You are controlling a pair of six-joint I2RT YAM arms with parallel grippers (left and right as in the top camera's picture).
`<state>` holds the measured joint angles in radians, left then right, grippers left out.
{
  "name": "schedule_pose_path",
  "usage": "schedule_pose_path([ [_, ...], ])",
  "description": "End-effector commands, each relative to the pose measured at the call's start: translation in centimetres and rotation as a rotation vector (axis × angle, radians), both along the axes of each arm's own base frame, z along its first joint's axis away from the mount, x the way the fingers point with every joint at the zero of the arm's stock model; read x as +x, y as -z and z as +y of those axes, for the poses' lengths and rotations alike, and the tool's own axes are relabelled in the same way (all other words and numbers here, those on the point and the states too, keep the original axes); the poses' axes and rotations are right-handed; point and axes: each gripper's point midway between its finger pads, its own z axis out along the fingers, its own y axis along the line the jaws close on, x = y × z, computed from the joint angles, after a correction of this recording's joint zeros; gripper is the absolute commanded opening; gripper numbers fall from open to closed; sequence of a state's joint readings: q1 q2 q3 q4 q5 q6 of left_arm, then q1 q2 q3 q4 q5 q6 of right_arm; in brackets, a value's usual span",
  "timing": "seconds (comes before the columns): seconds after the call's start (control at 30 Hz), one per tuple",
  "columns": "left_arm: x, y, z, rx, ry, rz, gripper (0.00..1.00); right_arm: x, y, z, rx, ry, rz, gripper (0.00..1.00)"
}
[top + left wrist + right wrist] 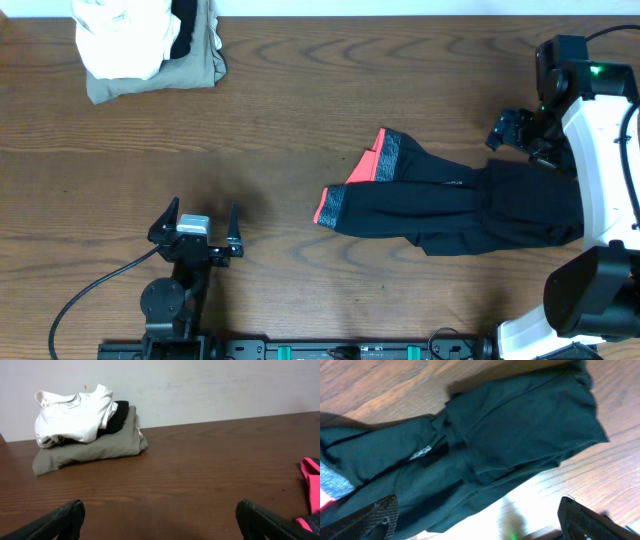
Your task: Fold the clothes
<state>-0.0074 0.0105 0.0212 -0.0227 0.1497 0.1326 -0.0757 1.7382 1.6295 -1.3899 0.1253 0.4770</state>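
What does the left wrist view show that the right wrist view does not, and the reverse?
Only the left wrist view shows the white cloth lying on the khaki-olive garment, before a pale wall. Only the right wrist view shows the black legs of the clothes folded back on the wood. Both show the brown table and a bit of the waistband.

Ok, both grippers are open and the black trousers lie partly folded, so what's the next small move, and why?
Probably move the right gripper over to the waistband of the black trousers and close on it. It hovers open near the leg end, while the left gripper sits open well short of the waistband, and the trousers lie with that end folded back over.
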Motion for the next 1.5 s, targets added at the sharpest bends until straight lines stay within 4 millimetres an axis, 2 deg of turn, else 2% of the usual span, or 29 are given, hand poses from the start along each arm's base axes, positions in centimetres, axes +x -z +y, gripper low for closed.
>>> schedule_pose_path([
  [0.0, -0.1, 1.5, -0.1, 0.012, 0.007, 0.043, 0.98, 0.1, 0.1, 1.7, 0.046, -0.052, -0.005, 0.99],
  [0.13, -0.1, 1.5, -0.1, 0.012, 0.007, 0.043, 0.98, 0.0, 0.8, 3.2, 0.073, -0.086, 0.003, 0.99],
  [0.33, -0.1, 1.5, -0.1, 0.011, 0.011, 0.042, 0.98, -0.5, 3.4, 6.2, 0.134, -0.149, 0.027, 0.99],
  [0.43, -0.1, 1.0, -0.9, -0.011, 0.053, 0.025, 0.98, -0.3, 4.6, 9.2, 0.226, -0.197, 0.012, 0.99],
  [0.53, -0.7, 0.6, -3.5, -0.133, 0.197, 0.034, 0.98, 0.5, 5.4, 12.6, 0.324, -0.281, -0.039, 0.99],
  [0.63, -1.6, 1.0, -5.6, -0.199, 0.322, 0.078, 0.98, 1.4, 6.1, 15.5, 0.344, -0.357, -0.099, 0.99],
  [0.73, -1.8, 1.3, -6.0, -0.21, 0.346, 0.096, 0.98, 2.2, 6.6, 18.7, 0.357, -0.416, -0.151, 0.99],
  [0.9, -1.7, 2.1, -6.0, -0.216, 0.342, 0.135, 0.98, 3.5, 7.9, 23.0, 0.342, -0.454, -0.211, 0.89],
  [0.97, -1.6, 2.5, -6.0, -0.22, 0.34, 0.153, 0.98, 3.7, 8.9, 23.4, 0.316, -0.438, -0.207, 0.89],
  [1.07, -1.6, 3.1, -6.0, -0.225, 0.337, 0.184, 0.98, 3.8, 10.7, 22.7, 0.247, -0.374, -0.177, 0.89],
  [1.33, -1.5, 4.3, -6.0, -0.234, 0.33, 0.239, 0.98, 3.5, 14.4, 22.5, 0.226, -0.332, -0.101, 0.89],
  [1.47, -1.5, 4.3, -6.0, -0.234, 0.33, 0.24, 0.98, 3.5, 16.0, 22.6, 0.228, -0.314, -0.076, 0.83],
])
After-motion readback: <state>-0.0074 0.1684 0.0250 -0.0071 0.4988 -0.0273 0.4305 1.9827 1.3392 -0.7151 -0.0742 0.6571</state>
